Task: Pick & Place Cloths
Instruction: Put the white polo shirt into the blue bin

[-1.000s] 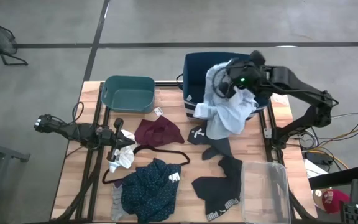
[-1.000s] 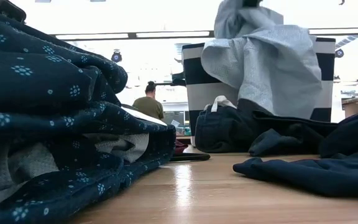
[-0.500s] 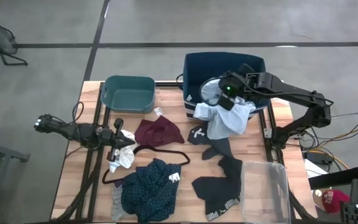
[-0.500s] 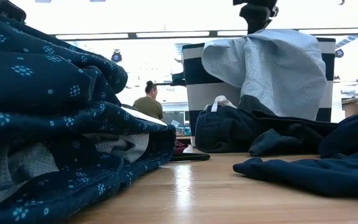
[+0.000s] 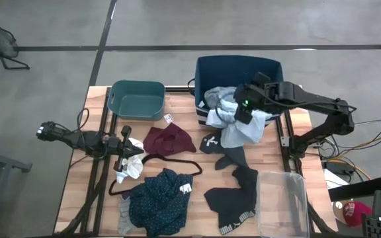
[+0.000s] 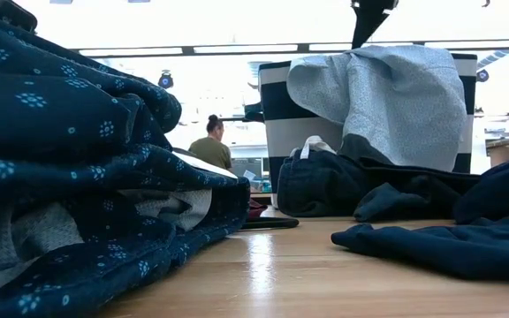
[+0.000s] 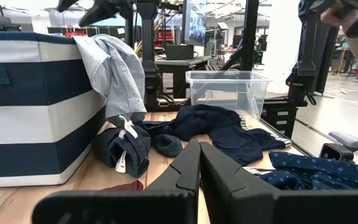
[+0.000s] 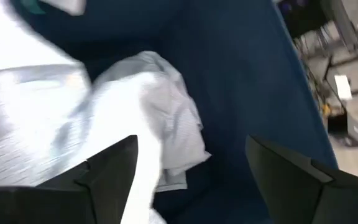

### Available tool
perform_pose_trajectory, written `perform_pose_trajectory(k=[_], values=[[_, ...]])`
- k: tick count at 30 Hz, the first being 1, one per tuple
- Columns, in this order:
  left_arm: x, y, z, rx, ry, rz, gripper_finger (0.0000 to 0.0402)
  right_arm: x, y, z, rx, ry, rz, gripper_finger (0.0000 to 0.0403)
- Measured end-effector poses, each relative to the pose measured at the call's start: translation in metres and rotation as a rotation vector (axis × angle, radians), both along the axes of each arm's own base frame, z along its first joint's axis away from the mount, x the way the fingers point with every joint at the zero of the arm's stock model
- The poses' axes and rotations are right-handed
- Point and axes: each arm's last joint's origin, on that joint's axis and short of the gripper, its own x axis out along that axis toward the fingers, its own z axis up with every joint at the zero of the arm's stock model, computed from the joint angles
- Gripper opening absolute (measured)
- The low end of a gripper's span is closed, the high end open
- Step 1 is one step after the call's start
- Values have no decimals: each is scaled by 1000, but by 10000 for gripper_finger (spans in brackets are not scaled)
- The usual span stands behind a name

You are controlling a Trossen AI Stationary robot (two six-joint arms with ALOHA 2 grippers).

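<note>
Because my right gripper (image 5: 243,111) hung released over the bin (image 5: 207,69), the grey shirt (image 5: 242,129), draped across its rim, could slide back onto the table (image 5: 78,192).

Wooden table (image 5: 78,192) — cloths (image 5: 159,201), bins (image 5: 137,99).

Two dark, slender jointed arms with matte black housings. Green indicator lamp near right wrist. Black wedge-shaped jaws on each gripper.
</note>
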Motion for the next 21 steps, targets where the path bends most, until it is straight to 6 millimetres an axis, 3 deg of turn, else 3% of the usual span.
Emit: perform_pose_trajectory(k=[5, 9, 14, 21], values=[[0, 0, 0, 0, -1, 0, 14, 6, 43, -2, 0, -4, 152, 297], [0, 0, 0, 0, 0, 0, 14, 5, 77, -7, 38, -38, 167, 284], [0, 0, 0, 0, 0, 0, 14, -9, 111, -15, 123, -68, 77, 266], [0, 0, 0, 0, 0, 0, 14, -23, 141, -25, 322, -152, -122, 259]])
